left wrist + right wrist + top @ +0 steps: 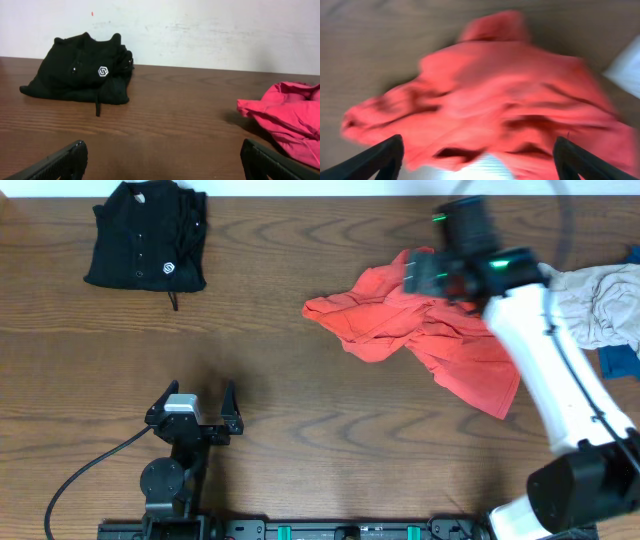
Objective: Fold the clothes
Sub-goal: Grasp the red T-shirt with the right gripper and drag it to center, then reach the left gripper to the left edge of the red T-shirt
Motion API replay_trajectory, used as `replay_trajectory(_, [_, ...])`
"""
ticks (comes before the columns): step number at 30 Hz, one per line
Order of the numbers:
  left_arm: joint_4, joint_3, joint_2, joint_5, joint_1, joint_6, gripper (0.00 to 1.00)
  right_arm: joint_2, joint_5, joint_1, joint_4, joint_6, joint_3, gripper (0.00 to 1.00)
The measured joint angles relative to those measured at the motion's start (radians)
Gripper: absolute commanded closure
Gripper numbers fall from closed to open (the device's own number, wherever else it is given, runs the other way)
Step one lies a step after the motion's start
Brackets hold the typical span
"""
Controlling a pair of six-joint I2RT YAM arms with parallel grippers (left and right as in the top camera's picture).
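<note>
A crumpled red-orange T-shirt (420,335) lies on the wooden table right of centre; it fills the blurred right wrist view (490,100) and shows at the right edge of the left wrist view (290,117). My right gripper (425,272) hovers over the shirt's far part, jaws wide open (477,157) with nothing between them. A black buttoned shirt (145,235) lies folded at the far left, also in the left wrist view (82,70). My left gripper (195,405) is open and empty near the front edge (162,160).
A pale grey garment (600,305) is heaped at the right edge with a blue piece (620,360) under it. The right arm's white link (550,370) crosses over the shirt's right side. A black cable (80,470) runs at front left.
</note>
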State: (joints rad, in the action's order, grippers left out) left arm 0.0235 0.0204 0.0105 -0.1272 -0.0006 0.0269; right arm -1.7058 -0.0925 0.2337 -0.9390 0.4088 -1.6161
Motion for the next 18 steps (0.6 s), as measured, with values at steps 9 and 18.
replay_trajectory(9, [0.000, 0.000, 0.000, 0.000, 0.000, 0.000, 0.02, 0.002, -0.002, -0.238, -0.093, -0.003, 0.001, 0.01])
replay_trajectory(18, [-0.076, -0.008, 0.000, -0.053, 0.000, 0.074, 0.02, -0.004, 0.060, -0.312, -0.091, -0.003, 0.084, 0.01])
